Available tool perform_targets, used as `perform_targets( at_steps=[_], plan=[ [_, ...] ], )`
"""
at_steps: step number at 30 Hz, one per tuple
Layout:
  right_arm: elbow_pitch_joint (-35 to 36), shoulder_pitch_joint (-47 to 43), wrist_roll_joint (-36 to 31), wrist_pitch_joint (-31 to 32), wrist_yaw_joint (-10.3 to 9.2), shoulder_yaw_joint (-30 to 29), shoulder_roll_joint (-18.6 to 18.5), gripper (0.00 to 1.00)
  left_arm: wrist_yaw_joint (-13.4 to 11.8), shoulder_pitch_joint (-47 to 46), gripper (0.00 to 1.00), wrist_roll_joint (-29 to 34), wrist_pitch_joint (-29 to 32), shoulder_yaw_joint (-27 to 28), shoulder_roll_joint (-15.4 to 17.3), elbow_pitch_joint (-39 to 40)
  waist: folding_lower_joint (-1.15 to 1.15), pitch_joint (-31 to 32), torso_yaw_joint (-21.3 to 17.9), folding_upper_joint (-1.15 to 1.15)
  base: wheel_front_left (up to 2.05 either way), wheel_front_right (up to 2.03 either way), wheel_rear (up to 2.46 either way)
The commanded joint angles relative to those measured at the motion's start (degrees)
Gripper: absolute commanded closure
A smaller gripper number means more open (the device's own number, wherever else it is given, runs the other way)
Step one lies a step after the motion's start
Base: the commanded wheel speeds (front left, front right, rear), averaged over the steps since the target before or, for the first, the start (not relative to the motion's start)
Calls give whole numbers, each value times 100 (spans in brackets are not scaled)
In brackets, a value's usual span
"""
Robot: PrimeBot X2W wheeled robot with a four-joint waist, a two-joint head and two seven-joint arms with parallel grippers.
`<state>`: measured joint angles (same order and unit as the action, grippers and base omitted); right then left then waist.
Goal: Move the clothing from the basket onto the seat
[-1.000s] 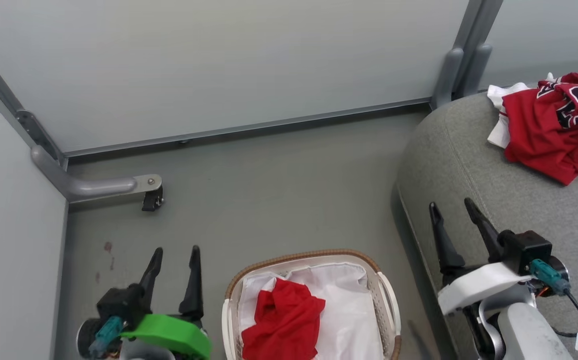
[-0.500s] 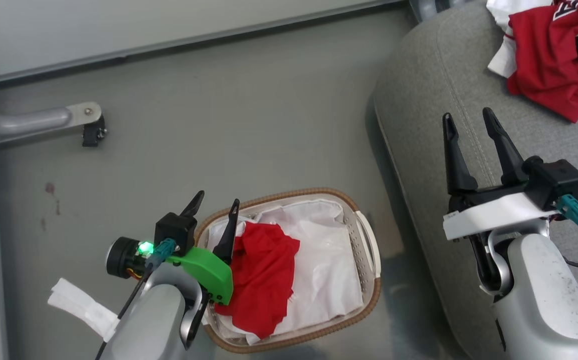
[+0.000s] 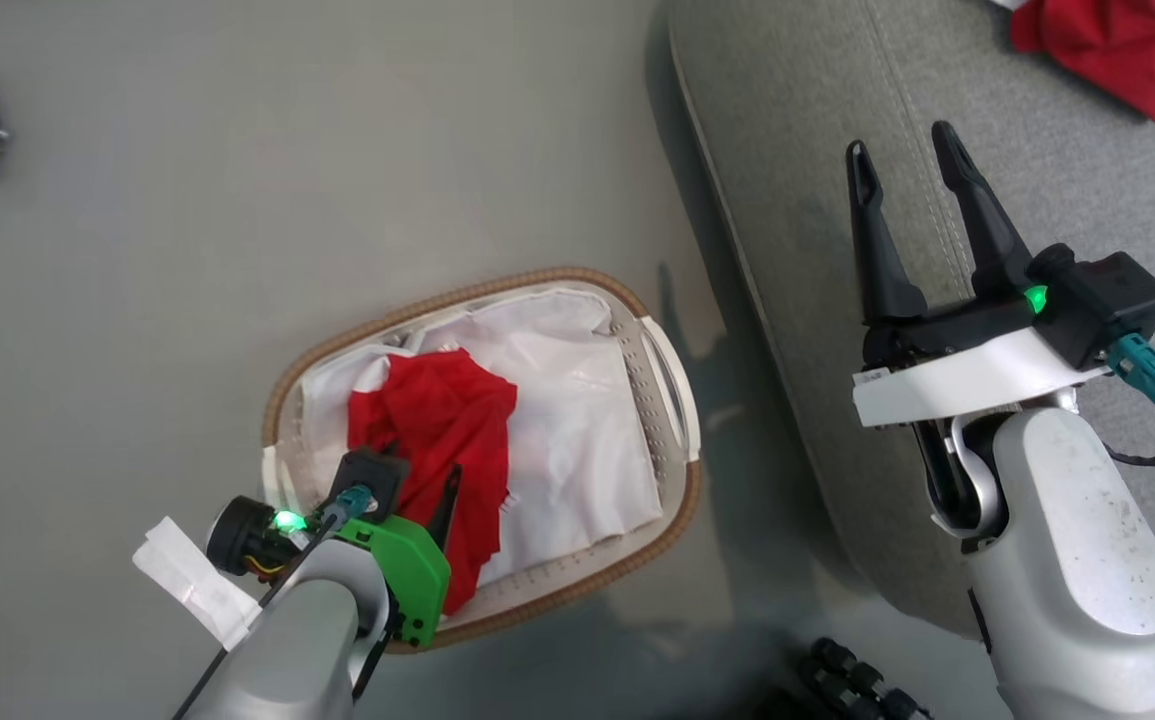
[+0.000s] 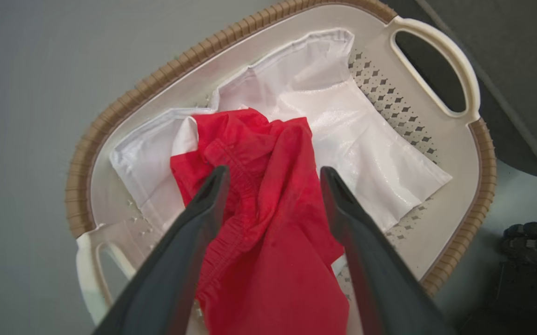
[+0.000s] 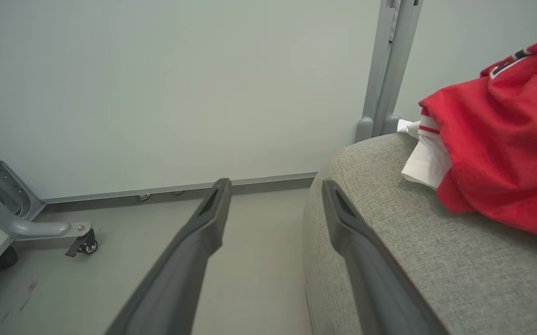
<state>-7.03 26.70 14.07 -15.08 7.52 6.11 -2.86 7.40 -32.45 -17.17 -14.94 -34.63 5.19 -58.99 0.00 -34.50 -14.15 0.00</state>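
Note:
The white basket [image 3: 672,375] with a brown woven rim stands on the floor beside the grey seat [image 3: 797,110]. A crumpled piece of red clothing [image 3: 442,405] lies in it on a white liner sheet [image 3: 577,420]. My left gripper [image 3: 422,465] reaches down into the basket. In the left wrist view it [image 4: 272,173] is open, its fingers [image 4: 203,204] straddling a bunched fold of the red clothing [image 4: 268,232]. My right gripper [image 3: 899,140] hangs open over the seat's edge, empty. More red clothing [image 5: 500,139] with white trim lies on the seat [image 5: 412,251].
Grey floor surrounds the basket [image 4: 482,153]. A black ribbed object [image 3: 847,685] sits on the floor below the seat's corner. A pale partition wall [image 5: 180,93] with a metal foot and caster [image 5: 80,239] stands behind.
The camera has tipped down, shifting the whole picture. My left gripper has come from beside the basket down into it, over the red clothing. The right gripper stays open over the seat.

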Motion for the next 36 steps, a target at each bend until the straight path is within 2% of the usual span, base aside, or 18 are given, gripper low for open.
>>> perform_targets(
  at_steps=[1,9,18,19,20,21,22,29,36],
  plan=[
    [77,94,46,-14,-6,38,-7,0,15,-198,0,-53,14,-32,64,-111,0,-590,-420,0,0,0,0],
    [176,263,75,-14,-6,266,-8,0,15,-585,0,-253,106,-220,134,-678,0,-1025,-504,0,0,0,0],
    [227,338,212,-14,-6,384,-9,0,17,-724,2,-428,355,-398,80,-1117,0,-1142,-535,0,0,0,0],
    [224,334,215,-14,-6,384,-10,0,16,-726,32,-457,366,-418,87,-1125,0,-1136,-532,0,0,0,0],
    [221,334,213,-14,-6,379,-9,0,15,-729,66,-489,372,-448,87,-1142,0,-1127,-526,0,0,0,0],
    [218,334,207,-14,-6,372,-9,0,15,-730,95,-513,376,-471,80,-1149,0,-1119,-518,0,0,0,0],
    [208,331,202,-14,-6,360,-10,0,15,-724,100,-542,371,-505,65,-1156,0,-1102,-508,0,0,0,0],
    [132,241,146,-14,-6,312,-10,0,15,-684,100,-688,196,-751,-53,-1010,0,-875,-402,0,0,0,0],
    [15,100,37,-14,-6,257,-11,0,15,-603,100,-901,38,-991,-141,-759,0,-372,-241,0,0,0,0]
  ],
)
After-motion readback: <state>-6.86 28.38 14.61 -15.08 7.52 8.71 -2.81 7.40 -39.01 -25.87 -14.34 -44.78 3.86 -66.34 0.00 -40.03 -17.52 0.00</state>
